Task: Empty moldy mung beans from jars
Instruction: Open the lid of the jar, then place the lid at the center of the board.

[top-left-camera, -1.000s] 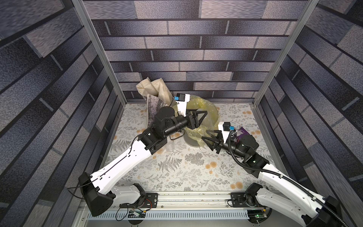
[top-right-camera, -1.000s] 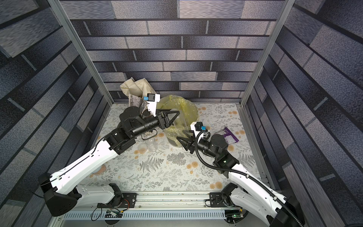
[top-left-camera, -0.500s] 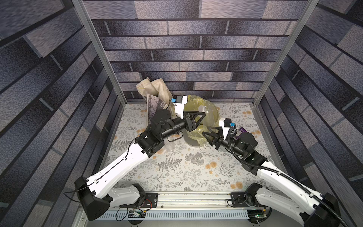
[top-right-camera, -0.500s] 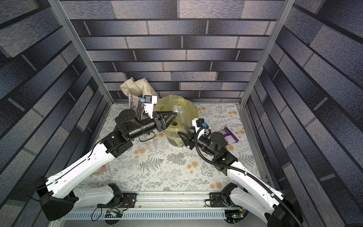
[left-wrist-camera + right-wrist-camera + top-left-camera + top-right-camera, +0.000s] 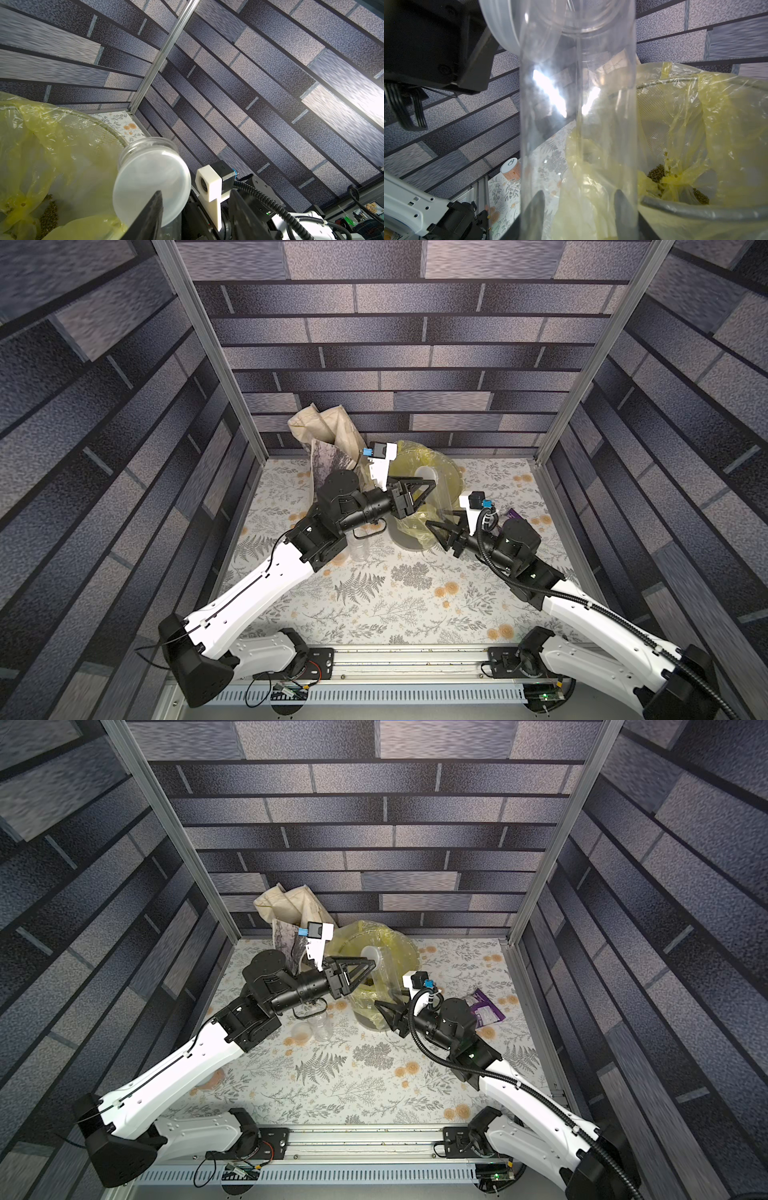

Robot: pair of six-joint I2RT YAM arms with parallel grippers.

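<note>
Firmly, right claw (image 5: 579,207) around jar (image 5: 577,104), left claw (image 5: 430,485) by lid (image 5: 151,187)

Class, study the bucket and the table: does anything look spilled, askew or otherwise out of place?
Nothing spilled shows on the table. One oddity: the yellow bag sags crumpled inside the bucket, so the mung beans lie split between its folds.

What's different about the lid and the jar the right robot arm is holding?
The lid is cloudy white; the jar is see-through. The lid is flat and round; the jar is a tall tube. The left gripper is by the lid; the right gripper holds the jar. Both are next to the yellow bag.
</note>
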